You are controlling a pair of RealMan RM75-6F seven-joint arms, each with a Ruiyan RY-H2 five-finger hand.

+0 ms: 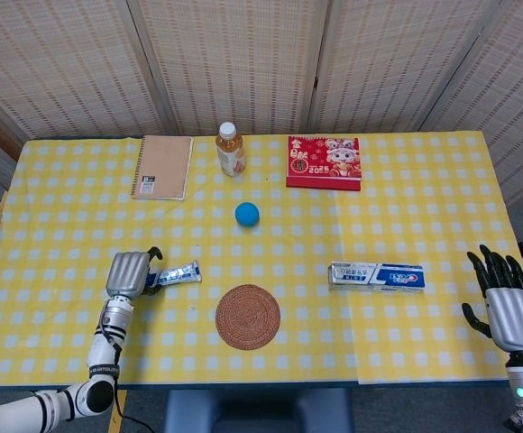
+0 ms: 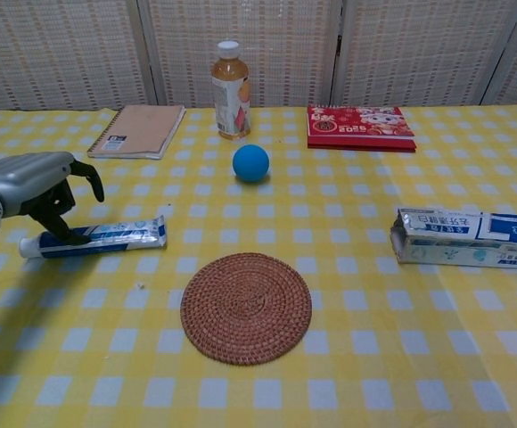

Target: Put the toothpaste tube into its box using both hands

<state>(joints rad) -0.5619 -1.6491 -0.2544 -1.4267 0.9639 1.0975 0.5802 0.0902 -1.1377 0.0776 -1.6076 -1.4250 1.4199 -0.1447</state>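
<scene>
Fingers (image 2: 62, 225) curl over glossy flattened toothpaste tube (image 2: 116, 235)

The red booklet (image 1: 324, 161) at the far side of the surface carries the number "2026" beneath a cartoon figure, with gold characters too small to read. The toothpaste box (image 2: 469, 239) shows Chinese characters along its top face, not legible, and the print on the toothpaste tube (image 2: 102, 237), notebook (image 2: 139, 130) and bottle (image 2: 230, 78) label cannot be made out.
</scene>
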